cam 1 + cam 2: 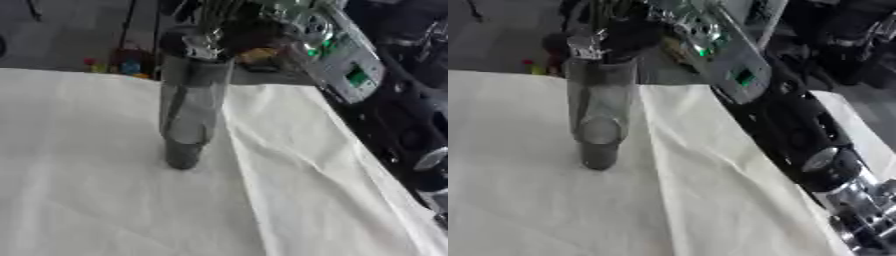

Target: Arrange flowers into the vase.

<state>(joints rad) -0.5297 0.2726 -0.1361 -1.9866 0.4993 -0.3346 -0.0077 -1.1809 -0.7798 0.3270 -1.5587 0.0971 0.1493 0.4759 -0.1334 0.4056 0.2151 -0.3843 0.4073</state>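
White cloth covers the bench right in front of me, wrinkled, with a long fold running down from the vase toward the near edge. Clear glass vase stands upright on it, toward the far side, a bit left of centre. My right arm comes in along the right edge, and my right hand sits right over the vase mouth with some dark greenish stems there. Honestly can't tell if my fingers are spread or pinching, it's a blur up there
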